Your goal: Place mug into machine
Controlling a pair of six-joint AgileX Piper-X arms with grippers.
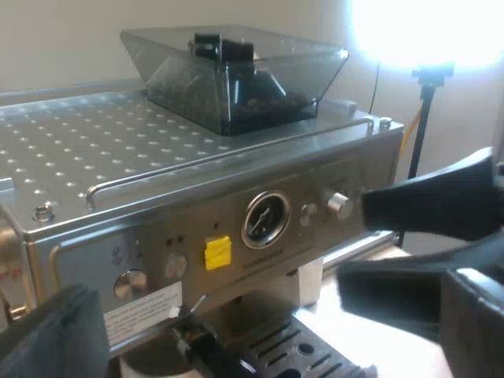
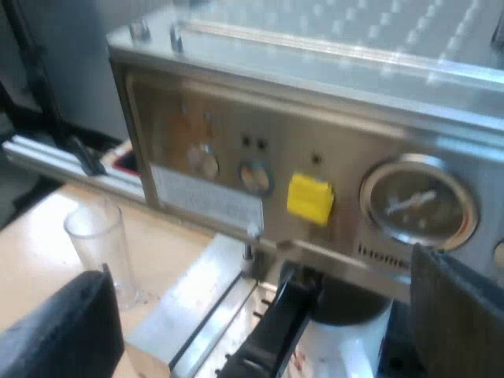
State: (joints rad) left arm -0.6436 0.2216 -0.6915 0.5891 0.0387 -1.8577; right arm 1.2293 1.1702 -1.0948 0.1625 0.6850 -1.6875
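Mug [image 2: 346, 354]: I take the white rounded surface low between my right fingers, under the holder's dark basket, for it. It stands on the tray and is not carried. My right gripper [image 2: 260, 276] has its fingers spread wide, and I see no pad pressing on anything. My left gripper [image 1: 268, 315] is likewise spread wide and empty.

Just past the right fingertips the holder's dark handle [image 2: 268, 339] juts toward me over the drip tray [image 2: 197, 307]. A measuring glass [image 2: 98, 244] stands upright on the wood just beyond one finger. Farther on is the espresso machine [image 2: 236, 118] with its yellow tag [image 2: 309, 197] and gauge [image 2: 417, 206]. From the left wrist, the bean hopper [image 1: 236, 71] sits on top of the machine, well beyond the fingers.

I judge the step in hand to be the withdrawal from the machine's front. The next move calls for backing the empty grippers away from the machine, keeping clear of the handle and the glass, and then checking that the mug stands free.
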